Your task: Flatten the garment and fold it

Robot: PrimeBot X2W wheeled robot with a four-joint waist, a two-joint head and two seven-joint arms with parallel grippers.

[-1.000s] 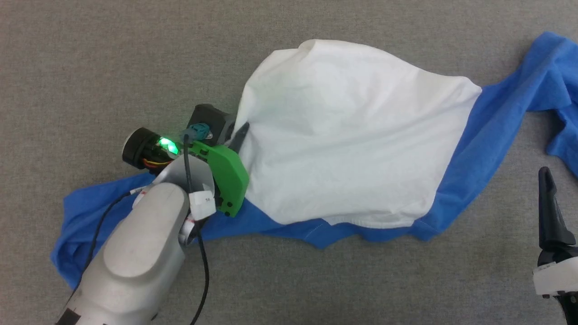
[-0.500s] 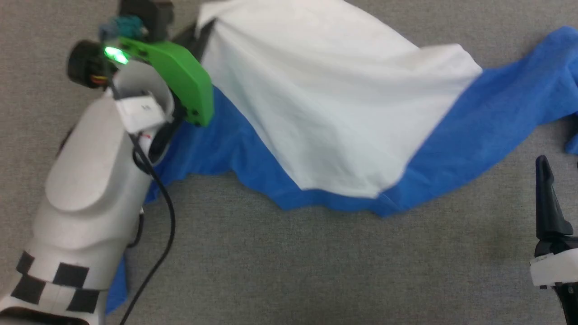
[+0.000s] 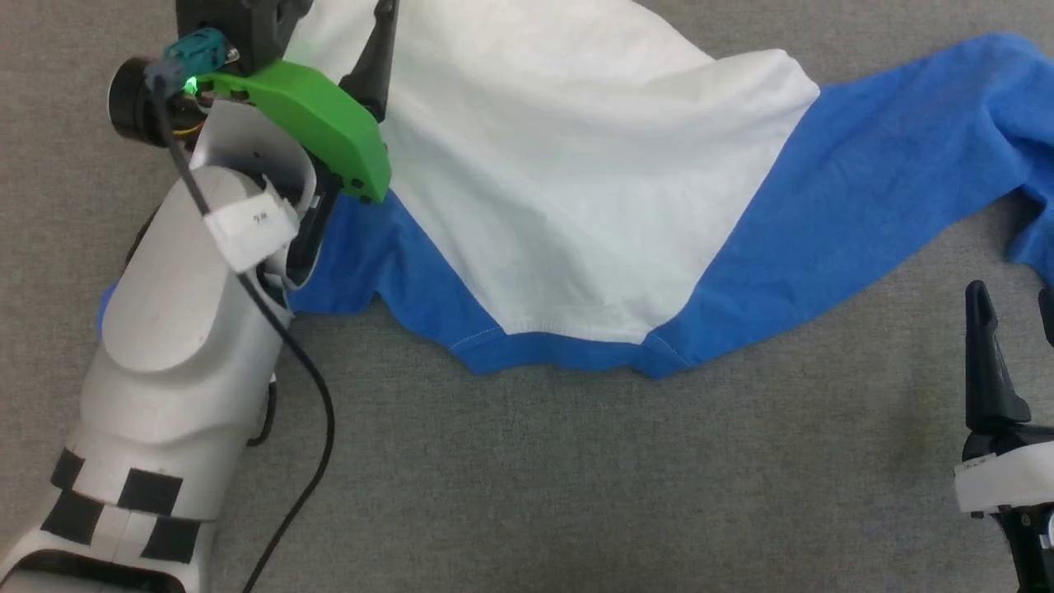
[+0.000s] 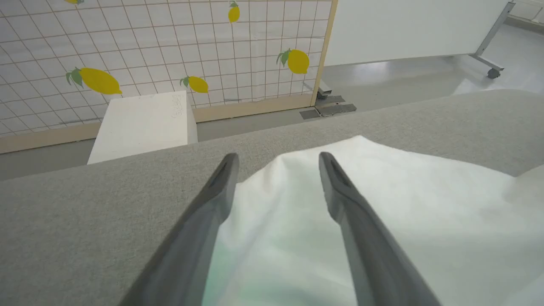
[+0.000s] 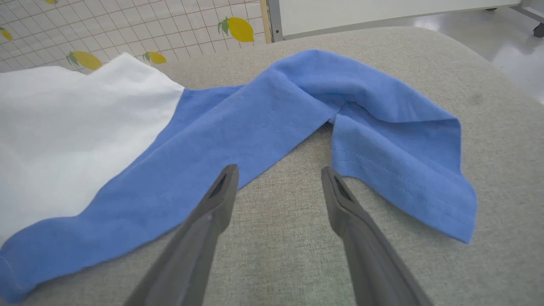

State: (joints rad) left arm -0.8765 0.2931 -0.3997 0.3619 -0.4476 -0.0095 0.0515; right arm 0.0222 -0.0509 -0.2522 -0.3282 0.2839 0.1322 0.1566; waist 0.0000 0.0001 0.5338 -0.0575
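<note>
Grey fabric-covered work surface [image 3: 527,478], with a lemon-print grid wall panel [image 4: 127,42] behind it. The thin raglan shirt [image 3: 576,181], white body with bright-blue sleeves, lies wrinkled across the far half of the surface. Its right sleeve [image 5: 382,140] is doubled back on itself. The left gripper [image 4: 276,159] has its fingers spread over the white body's edge. The right gripper [image 5: 278,170] also has its fingers spread, above bare surface just beside that sleeve.

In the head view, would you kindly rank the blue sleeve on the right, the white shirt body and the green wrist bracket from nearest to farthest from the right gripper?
1. Blue sleeve, just above the right gripper, right side.
2. White shirt body, centre.
3. Green wrist bracket, far left.
</note>
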